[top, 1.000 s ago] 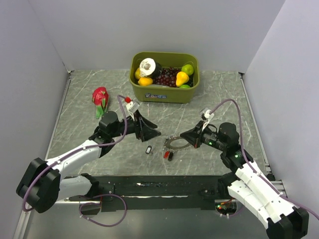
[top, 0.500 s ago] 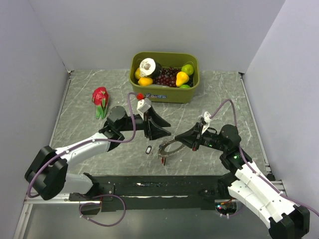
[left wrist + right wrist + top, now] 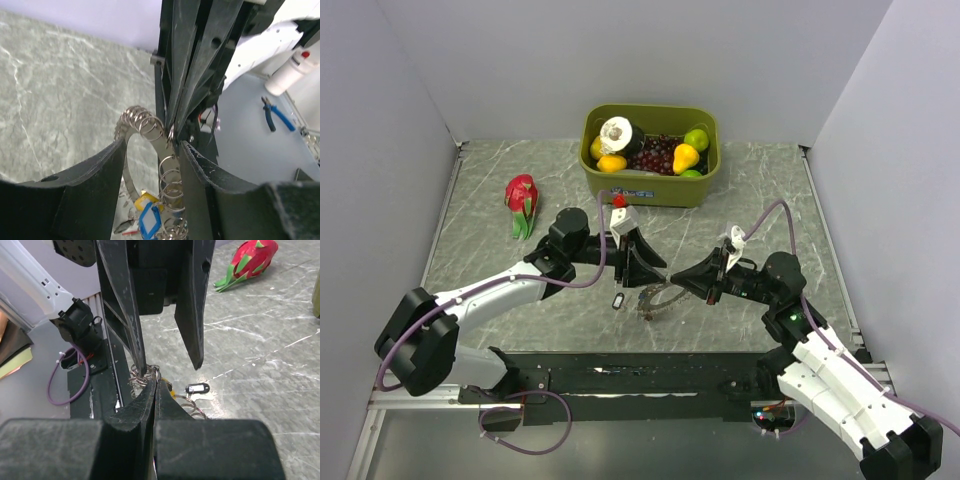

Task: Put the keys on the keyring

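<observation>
Right fingers (image 3: 142, 412): clamped on keyring (image 3: 150, 127), raised above bench (image 3: 770, 190).
Left fingers (image 3: 192, 305): apart, straddling keyring.
Keys (image 3: 149, 219): some hanging on keyring.
Black key (image 3: 618, 300): on bench.

Most of the keyring (image 3: 138, 380) sits hidden behind my right tool (image 3: 154, 385); under my left tool (image 3: 151, 145), the keys (image 3: 148, 219) run off-frame.
</observation>
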{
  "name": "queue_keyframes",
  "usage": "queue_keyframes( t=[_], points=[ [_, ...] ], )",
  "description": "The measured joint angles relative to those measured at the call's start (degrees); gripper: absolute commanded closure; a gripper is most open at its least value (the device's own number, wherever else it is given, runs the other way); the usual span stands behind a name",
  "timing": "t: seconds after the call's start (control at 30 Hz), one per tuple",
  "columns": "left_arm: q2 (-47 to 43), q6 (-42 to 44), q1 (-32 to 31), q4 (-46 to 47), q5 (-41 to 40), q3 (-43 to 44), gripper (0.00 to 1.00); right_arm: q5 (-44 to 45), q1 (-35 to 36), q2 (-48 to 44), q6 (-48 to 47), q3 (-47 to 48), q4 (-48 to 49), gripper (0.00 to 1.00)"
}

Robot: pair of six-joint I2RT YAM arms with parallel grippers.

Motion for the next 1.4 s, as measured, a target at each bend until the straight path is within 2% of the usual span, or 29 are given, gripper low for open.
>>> queue_keyframes(
  t=[0.13,0.33,0.37,0.43,0.47,0.5,0.53,0.6,0.73,0.8,0.83,0.93,1.07,1.17,1.2,1.27,1.3,1.4],
  points=[
    [0.0,2.4,-0.4,-4.4,0.2,1.1,0.49,-0.5,0.1,0.2,0.3,0.0,0.4,1.0],
    [0.0,2.5,-0.6,-4.1,0.1,1.1,0.55,-1.0,0.3,0.9,0.9,0.0,1.5,1.0],
    [0.0,2.2,-0.7,-3.8,0.1,1.0,0.58,-1.0,0.4,1.0,0.9,0.0,1.5,1.0],
    [0.0,2.0,-0.8,-3.0,0.1,1.0,0.71,-1.0,0.5,1.1,0.9,0.0,1.6,1.0],
    [0.0,1.7,-0.9,-2.8,0.1,1.0,0.85,-0.9,0.5,1.1,0.8,0.0,1.6,1.0],
    [0.0,1.5,-1.0,-2.4,0.2,1.0,0.94,-0.8,0.6,1.2,0.8,0.0,1.6,1.0],
    [0.0,1.1,-1.1,-2.2,0.2,1.0,0.99,-0.7,0.6,1.3,0.8,0.0,1.6,1.0],
    [0.0,1.7,-1.3,-2.3,0.5,1.0,0.99,-0.5,0.6,1.6,0.8,0.0,1.5,1.0],
    [0.0,3.8,-1.5,-5.8,0.4,2.0,0.99,0.2,0.6,1.9,0.3,0.1,0.4,0.7],
    [-0.1,5.2,-1.7,-8.9,-0.5,2.9,0.99,0.2,0.7,2.2,-0.3,0.5,-0.8,0.61],
    [-0.1,5.8,-1.8,-10.7,-1.3,3.3,0.99,0.2,0.9,2.4,-0.8,0.9,-1.6,0.54],
    [-0.2,10.0,-3.5,-20.3,-5.2,7.4,0.99,0.3,1.0,3.4,-3.0,3.6,-5.5,0.43],
    [-0.2,16.4,-6.5,-33.7,-10.1,15.4,0.99,0.3,1.0,4.4,-6.5,8.8,-10.1,0.36],
    [-0.2,19.1,-7.8,-39.8,-12.7,19.1,0.99,0.3,1.0,4.5,-8.9,11.3,-12.7,0.21],
    [-0.2,19.9,-8.0,-41.7,-13.5,20.0,0.99,0.4,1.0,4.4,-9.3,11.5,-13.1,0.13],
    [-0.3,21.6,-8.1,-46.2,-15.8,21.7,0.99,1.0,1.0,3.8,-10.1,11.6,-14.6,0.09],
    [-0.4,22.3,-8.2,-48.1,-16.7,22.2,0.99,1.6,1.0,3.4,-10.3,11.6,-15.3,0.01],
    [-0.5,23.8,-8.2,-53.4,-19.0,23.8,0.99,2.3,1.0,2.1,-11.2,11.6,-17.0,0.0]
  ],
)
